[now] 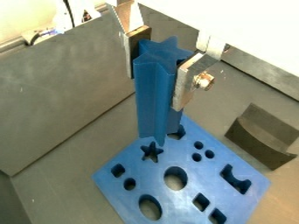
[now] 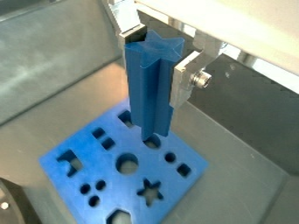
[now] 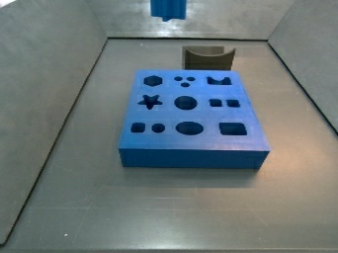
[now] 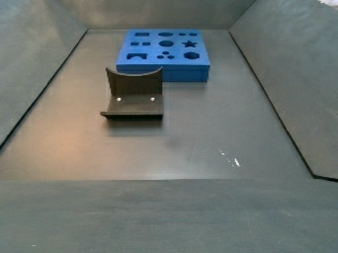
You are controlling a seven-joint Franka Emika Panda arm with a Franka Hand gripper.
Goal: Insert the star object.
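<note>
In both wrist views my gripper (image 1: 158,54) (image 2: 158,52) is shut on the star object (image 1: 155,96) (image 2: 151,87), a tall bright-blue peg with a star-shaped end, held upright between the silver fingers (image 1: 187,81). It hangs well above the wide blue block (image 1: 187,179) (image 2: 117,171) with many shaped holes. The star-shaped hole (image 1: 151,151) (image 2: 149,190) lies on the block, open. In a side view only the peg's lower end (image 3: 168,9) shows at the top edge, high above the block (image 3: 189,109) and its star hole (image 3: 149,101). The block also shows in a side view (image 4: 165,51); the gripper is out of that view.
A dark grey curved piece (image 3: 205,52) (image 4: 133,96) (image 1: 264,133) stands on the floor beside the block. Grey walls (image 3: 73,89) enclose the floor on all sides. Bare grey floor (image 4: 172,158) spreads around the block.
</note>
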